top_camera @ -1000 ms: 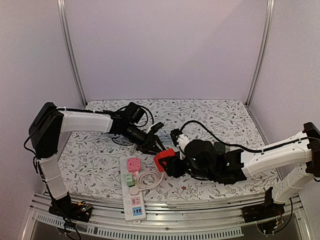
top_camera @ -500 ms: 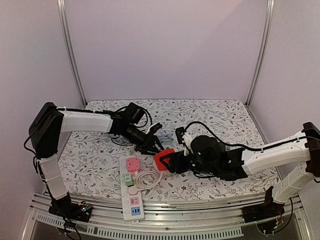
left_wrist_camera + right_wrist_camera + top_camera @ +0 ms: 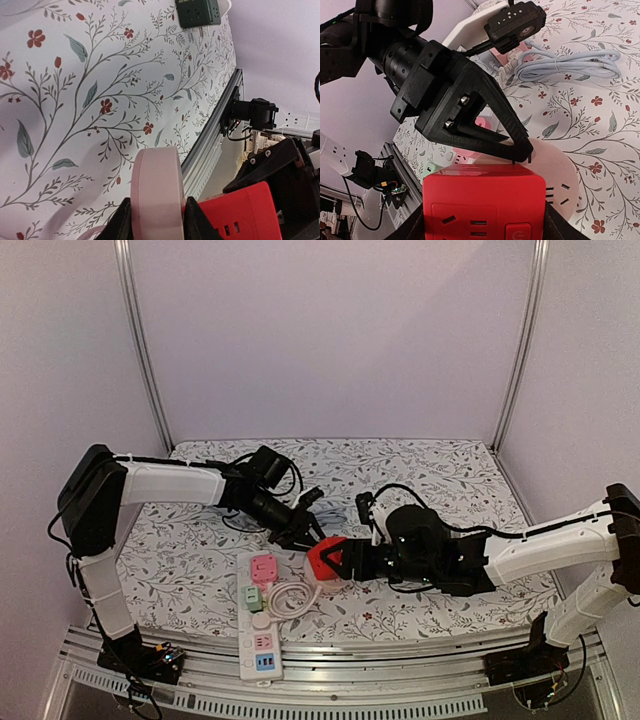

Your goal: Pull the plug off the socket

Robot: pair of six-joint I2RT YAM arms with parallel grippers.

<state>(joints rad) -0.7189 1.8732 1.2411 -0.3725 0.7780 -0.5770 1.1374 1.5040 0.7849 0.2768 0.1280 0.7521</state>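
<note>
Top external view: right arm point(image 3: 520, 552) moved only slightly over last second, red plastic cube socket point(image 3: 322, 558) barely shifted, right gripper point(image 3: 332, 563) clamped on it. Left gripper point(image 3: 305, 532) pinches pale pink round plastic plug point(image 3: 155, 190), touching socket; separation not evident yet.

My left arm point(image 3: 165, 482) and right arm point(image 3: 545, 545): white shells on the long links, black at joints and wrists. Big black shoulder block point(image 3: 88, 502) on the left one. Thin black cable point(image 3: 470, 531) runs along my right forearm, another curls at the left wrist. Left gripper point(image 3: 308, 535): matte black, ribbed round barrel behind. Its fingers point(image 3: 500, 119) are open triangular frames, two silver screws point(image 3: 465, 100) in one. White bracket carries a small black camera point(image 3: 515, 24) with a row of tiny dots. Right gripper point(image 3: 335, 562) black too, chunky rounded body. Bases point(image 3: 130, 652) black, coloured wires at the left one.
</note>
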